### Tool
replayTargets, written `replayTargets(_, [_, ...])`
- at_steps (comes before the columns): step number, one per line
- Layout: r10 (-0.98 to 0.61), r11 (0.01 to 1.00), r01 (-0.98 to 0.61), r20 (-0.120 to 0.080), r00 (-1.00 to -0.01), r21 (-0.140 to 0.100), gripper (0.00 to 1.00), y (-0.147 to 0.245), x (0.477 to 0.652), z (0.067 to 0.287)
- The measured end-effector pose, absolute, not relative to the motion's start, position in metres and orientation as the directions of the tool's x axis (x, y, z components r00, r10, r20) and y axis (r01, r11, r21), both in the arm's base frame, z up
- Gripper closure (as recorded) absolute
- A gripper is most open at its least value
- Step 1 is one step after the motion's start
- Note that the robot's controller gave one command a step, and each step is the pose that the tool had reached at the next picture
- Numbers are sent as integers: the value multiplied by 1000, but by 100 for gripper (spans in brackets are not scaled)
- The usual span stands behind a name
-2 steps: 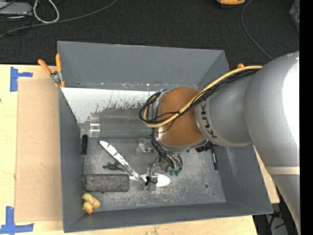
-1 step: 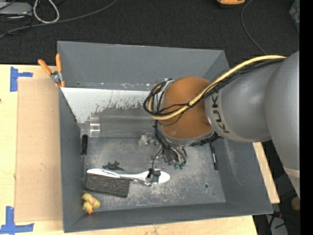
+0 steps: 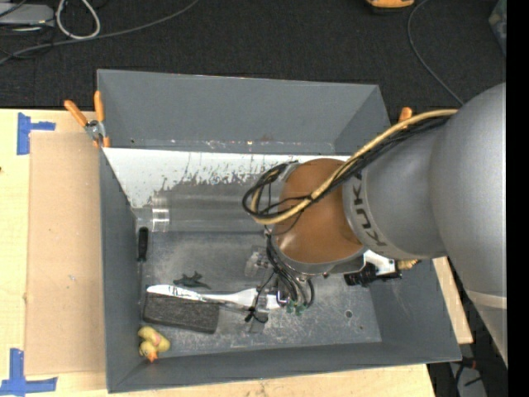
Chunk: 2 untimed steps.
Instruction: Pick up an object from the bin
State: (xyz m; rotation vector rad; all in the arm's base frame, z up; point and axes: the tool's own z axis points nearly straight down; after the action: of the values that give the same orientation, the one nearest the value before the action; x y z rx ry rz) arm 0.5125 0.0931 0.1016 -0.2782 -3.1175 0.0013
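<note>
My gripper (image 3: 264, 303) hangs low over the bin floor, right of centre, under the arm's wrist. Its tip is at the right end of a long white utensil (image 3: 198, 294) that lies flat and stretches away to the left. Whether it touches the utensil I cannot tell. A dark grey foam block (image 3: 182, 313) lies just below the utensil. A small black piece (image 3: 191, 280) sits just above it.
A clear plastic tube (image 3: 202, 213) lies along the back of the floor. A black pen (image 3: 142, 244) rests by the left wall. A yellow rubber duck (image 3: 152, 343) sits in the front left corner. The arm covers the bin's right half.
</note>
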Motion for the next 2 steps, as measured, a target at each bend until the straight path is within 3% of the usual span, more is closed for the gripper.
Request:
replayTargets(1, [44, 999, 44, -3, -999, 3, 0, 72, 504, 68])
replayTargets(2, [161, 987, 161, 8, -987, 2, 100, 85, 499, 70])
